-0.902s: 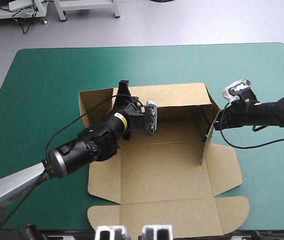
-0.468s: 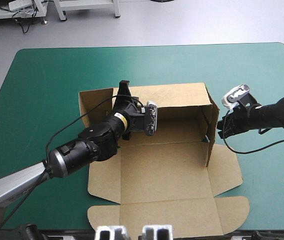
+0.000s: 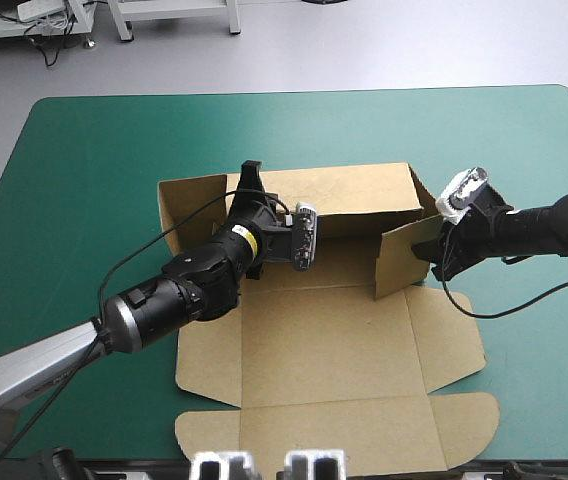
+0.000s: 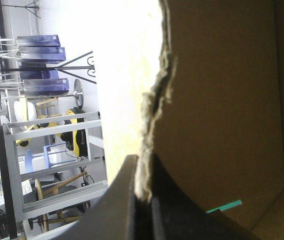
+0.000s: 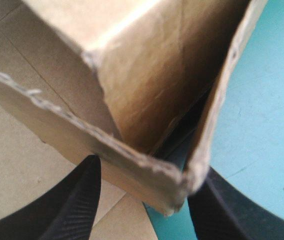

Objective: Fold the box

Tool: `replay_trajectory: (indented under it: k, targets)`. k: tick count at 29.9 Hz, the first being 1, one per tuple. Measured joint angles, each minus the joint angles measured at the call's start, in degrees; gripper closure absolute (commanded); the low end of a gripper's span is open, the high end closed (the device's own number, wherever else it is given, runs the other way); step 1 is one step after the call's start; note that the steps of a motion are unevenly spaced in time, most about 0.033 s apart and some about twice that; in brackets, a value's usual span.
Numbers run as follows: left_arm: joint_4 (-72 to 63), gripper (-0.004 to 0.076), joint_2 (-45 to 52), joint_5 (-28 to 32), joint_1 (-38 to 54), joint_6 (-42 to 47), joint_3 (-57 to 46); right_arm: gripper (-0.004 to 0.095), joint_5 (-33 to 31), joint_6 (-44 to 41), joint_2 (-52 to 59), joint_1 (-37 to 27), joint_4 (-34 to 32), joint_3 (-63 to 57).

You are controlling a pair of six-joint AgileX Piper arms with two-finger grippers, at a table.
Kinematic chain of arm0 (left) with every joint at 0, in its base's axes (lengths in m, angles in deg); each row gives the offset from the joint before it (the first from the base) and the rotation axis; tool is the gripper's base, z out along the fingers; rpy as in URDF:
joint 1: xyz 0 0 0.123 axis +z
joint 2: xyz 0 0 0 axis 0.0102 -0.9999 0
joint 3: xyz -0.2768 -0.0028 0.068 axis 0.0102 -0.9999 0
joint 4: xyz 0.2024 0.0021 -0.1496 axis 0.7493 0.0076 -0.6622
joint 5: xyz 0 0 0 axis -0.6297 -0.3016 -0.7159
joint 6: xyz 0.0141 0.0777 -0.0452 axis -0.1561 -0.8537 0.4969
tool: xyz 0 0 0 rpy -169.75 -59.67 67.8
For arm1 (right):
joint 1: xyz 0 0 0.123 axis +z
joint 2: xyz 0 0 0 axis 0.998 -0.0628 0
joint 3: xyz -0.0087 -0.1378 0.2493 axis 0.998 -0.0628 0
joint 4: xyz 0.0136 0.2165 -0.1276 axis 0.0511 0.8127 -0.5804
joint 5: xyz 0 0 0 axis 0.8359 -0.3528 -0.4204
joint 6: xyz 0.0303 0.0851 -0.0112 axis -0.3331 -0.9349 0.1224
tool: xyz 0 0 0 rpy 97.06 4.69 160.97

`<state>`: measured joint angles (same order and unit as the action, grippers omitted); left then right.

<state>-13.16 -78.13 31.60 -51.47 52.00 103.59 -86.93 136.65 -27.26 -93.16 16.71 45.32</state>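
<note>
The brown box point(image 3: 324, 340) lies in the middle of the teal-green cover with its back wall point(image 3: 349, 190) raised. My left gripper point(image 3: 248, 182) is shut on the top edge of that wall near its left end; in the left wrist view the black fingers point(image 4: 132, 200) pinch the frayed board edge point(image 4: 154, 100). At the box's right end my right gripper point(image 3: 432, 252) stands open. A side flap point(image 3: 401, 258) is swung inward in front of it. In the right wrist view the folded board corner point(image 5: 152, 100) sits between the gripper's point(image 5: 142, 197) spread fingers.
The box's floor and front lid point(image 3: 334, 430) lie flat, with rounded flaps reaching the table's near edge. A loose flap point(image 3: 189, 210) stands at the back wall's left end. Bare teal-green cover point(image 3: 74, 180) lies left, right and behind the box.
My right gripper has opened and moved inward. The right side flap, upright along the box's right edge earlier, has swung toward the box's middle. The left arm has hardly moved.
</note>
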Motion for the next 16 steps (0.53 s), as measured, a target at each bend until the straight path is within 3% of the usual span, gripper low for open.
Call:
replay_trajectory:
  k: [9,12,16]
  targets:
    - [0.6,0.0734,-0.4,0.0,0.0,0.1,0.0,0.0455,0.2,1.7,-4.7,0.3,9.4,0.0]
    - [0.6,0.0734,-0.4,0.0,0.0,0.3,0.0,0.0589,0.6,1.8,-6.1,0.3,11.7,0.0]
    - [0.8,0.0734,-0.4,0.6,0.0,1.3,0.0,0.0895,2.7,1.9,-7.2,0.3,14.2,0.0]
